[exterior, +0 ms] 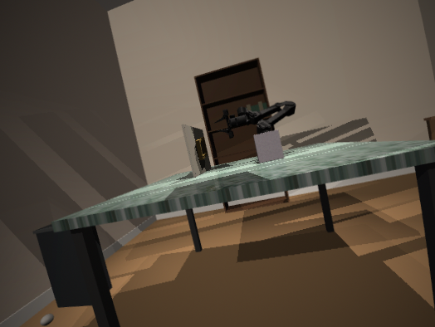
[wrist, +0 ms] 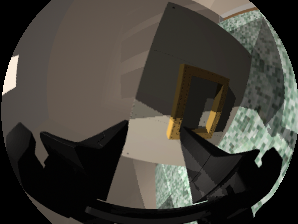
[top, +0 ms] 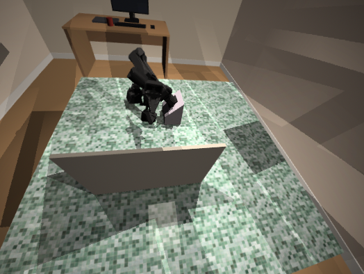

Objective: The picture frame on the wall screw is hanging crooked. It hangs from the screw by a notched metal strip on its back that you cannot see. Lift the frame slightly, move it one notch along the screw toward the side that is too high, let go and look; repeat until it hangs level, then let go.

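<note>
The yellow picture frame [exterior: 199, 140] [wrist: 179, 100] hangs on the grey upright panel [top: 139, 170] [exterior: 189, 149] [wrist: 160, 70]. In the wrist view its sides are not parallel to the panel's left edge; it looks turned a little counter-clockwise against the panel, though that view is rolled and bent. The screw and notched strip are hidden. The top view shows only the panel's back. My gripper [exterior: 213, 126] [wrist: 155, 127] is open and empty, short of the frame with a gap between. In the wrist view the right fingertip overlaps the frame's lower left corner.
A pale purple block [top: 173, 116] [exterior: 269, 146] stands on the speckled green table [top: 222, 101] [exterior: 315, 159] beside the arm. A desk [top: 153, 30] with a monitor [top: 130, 6] stands beyond the table. A dark bookcase [exterior: 232, 79] is behind the arm in the exterior view.
</note>
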Controlling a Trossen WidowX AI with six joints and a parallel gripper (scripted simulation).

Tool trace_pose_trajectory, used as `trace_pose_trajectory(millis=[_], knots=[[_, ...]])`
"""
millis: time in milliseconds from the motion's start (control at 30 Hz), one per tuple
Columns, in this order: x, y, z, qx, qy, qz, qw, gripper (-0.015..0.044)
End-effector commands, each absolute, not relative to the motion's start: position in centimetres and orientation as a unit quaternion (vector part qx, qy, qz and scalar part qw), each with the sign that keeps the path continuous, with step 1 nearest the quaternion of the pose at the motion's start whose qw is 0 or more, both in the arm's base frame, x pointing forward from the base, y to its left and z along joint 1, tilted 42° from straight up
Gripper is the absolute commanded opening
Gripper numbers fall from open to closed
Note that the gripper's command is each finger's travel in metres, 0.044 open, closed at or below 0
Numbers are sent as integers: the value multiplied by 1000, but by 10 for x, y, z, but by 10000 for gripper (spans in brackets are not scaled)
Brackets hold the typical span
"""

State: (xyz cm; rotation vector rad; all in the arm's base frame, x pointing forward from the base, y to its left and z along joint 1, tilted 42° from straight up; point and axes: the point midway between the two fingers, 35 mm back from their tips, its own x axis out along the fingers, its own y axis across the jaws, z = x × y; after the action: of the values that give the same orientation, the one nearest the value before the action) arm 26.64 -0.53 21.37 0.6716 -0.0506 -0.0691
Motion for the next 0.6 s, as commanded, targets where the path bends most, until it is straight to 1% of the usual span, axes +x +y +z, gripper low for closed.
trace_pose_trajectory(millis=[0,433,567], knots=[[266,-4,213,327,-23,-31,944,260],[266,-4,213,327,-23,-31,944,260],[272,-18,201,328,-25,-33,944,260]])
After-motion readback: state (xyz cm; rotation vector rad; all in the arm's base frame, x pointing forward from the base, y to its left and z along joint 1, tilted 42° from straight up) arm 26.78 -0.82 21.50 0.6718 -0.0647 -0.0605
